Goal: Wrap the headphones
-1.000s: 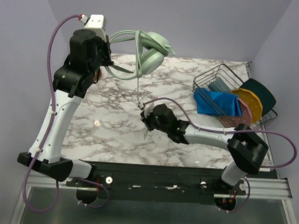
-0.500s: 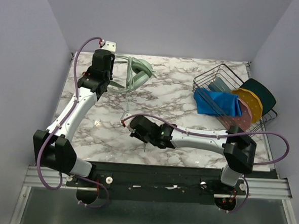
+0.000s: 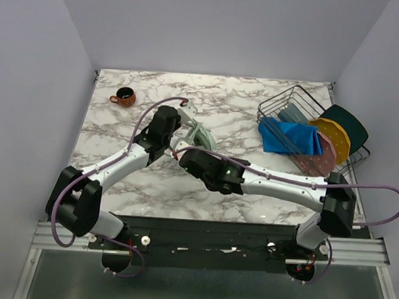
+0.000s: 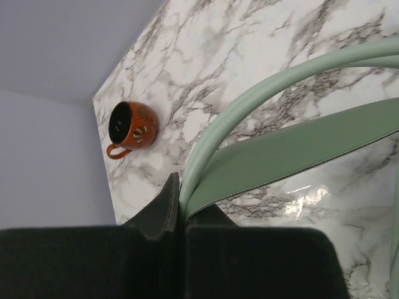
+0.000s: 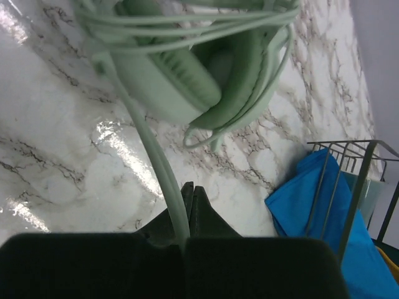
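The pale mint-green headphones (image 3: 199, 133) hang in the air over the table's middle, between my two grippers. In the right wrist view both padded cups (image 5: 187, 75) are pressed together, with the thin cable (image 5: 187, 31) looped round them several times. My left gripper (image 3: 179, 126) is shut on the slim headband (image 4: 249, 106), which arcs away from its jaws (image 4: 184, 199). My right gripper (image 3: 183, 155) sits just in front of the cups. Its fingertips (image 5: 191, 189) are closed, and a pale-green strand (image 5: 146, 149) runs from the cups into its jaws.
A small orange cup (image 3: 123, 97) stands at the far left of the marble table (image 3: 250, 200) and shows in the left wrist view (image 4: 128, 128). A wire basket (image 3: 296, 121) with a blue cloth (image 3: 288, 138) and coloured plates (image 3: 339, 134) stands at the right.
My left arm has carried the headphones down from the far left to the table's middle. My right gripper has closed in on them. The orange cup has come into view.
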Controlling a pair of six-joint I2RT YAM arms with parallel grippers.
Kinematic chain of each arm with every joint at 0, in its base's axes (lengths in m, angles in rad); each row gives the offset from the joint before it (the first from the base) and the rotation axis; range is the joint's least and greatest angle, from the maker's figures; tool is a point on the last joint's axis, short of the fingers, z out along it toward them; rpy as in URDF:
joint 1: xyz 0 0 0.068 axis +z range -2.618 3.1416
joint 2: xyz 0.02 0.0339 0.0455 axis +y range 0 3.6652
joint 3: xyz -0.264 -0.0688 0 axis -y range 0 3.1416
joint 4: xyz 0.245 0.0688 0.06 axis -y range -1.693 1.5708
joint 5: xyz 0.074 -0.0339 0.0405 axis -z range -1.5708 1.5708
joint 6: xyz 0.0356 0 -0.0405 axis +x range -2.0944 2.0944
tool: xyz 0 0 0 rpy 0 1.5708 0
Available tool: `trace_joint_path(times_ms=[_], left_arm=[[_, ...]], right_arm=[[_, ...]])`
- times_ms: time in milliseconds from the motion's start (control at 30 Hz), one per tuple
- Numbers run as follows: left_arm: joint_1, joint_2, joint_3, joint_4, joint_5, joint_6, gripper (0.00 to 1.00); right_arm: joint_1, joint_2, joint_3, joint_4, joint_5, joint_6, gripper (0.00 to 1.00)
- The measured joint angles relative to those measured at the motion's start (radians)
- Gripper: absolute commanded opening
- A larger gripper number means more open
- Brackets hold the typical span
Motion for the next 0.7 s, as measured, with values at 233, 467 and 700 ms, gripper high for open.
trace_joint_path(times_ms=[233,467,700], left_arm=[[-0.074,-0.079,-0.037,0.014,0.015,0.056,0.00],[-0.104,-0.164,-0.037,-0.057,0.089,-0.002,0.00],[-0.119,-0.198,-0.041,-0.142,0.166,-0.053,0.00]], right_arm=[[-0.107,-0.028,0.015,0.032,0.024,-0.046,0.01],[-0.181,-0.073,-0.014,0.177,0.029,-0.143,0.01],[-0.241,-0.128,-0.150,0.469,0.002,-0.321,0.12]])
